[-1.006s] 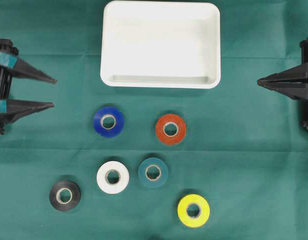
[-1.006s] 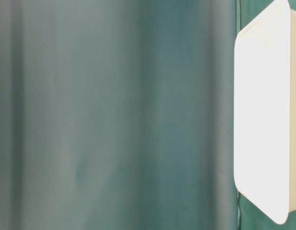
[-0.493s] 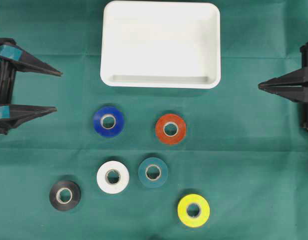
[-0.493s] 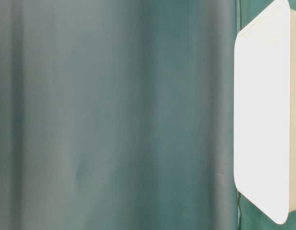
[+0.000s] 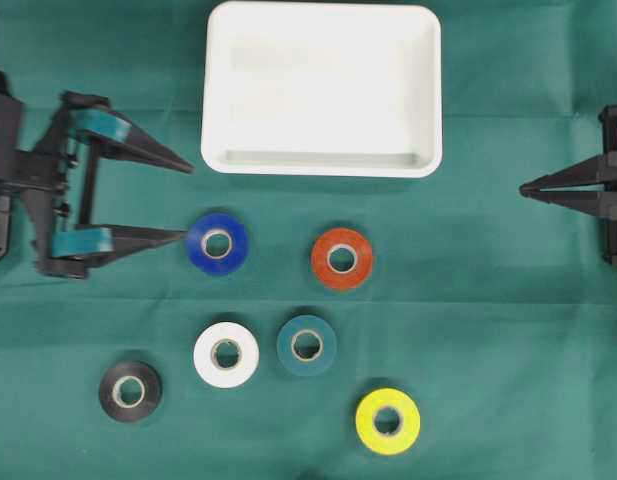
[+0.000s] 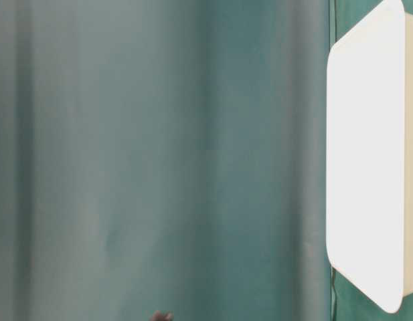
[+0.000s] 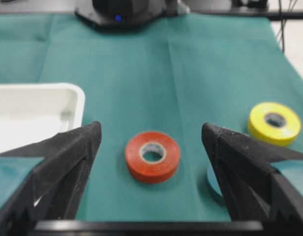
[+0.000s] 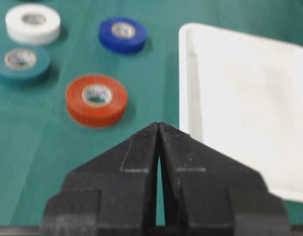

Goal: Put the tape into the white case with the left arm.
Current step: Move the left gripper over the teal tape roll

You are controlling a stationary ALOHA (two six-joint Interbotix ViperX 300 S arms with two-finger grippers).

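Moved: my left end effector (image 5: 188, 200) came in from the counter's edge, its spread widening; lower fingertip (image 5: 178, 235) was high above the table, beside the blue roll (image 5: 217, 242) only as seen from overhead. It was wide open, holding nothing. Right end effector (image 5: 525, 187): closed, empty, well apart. White case (image 5: 321, 165): empty, beyond the rolls. Other rolls: red (image 5: 341, 258), white (image 5: 226, 354), teal (image 5: 306, 344), black (image 5: 129, 390), yellow (image 5: 387, 421). Risk, as I judged it: that fingertip could shove the blue roll aside rather than straddle it.

Bright, even light; soft shadows; table-level view heavily blurred.
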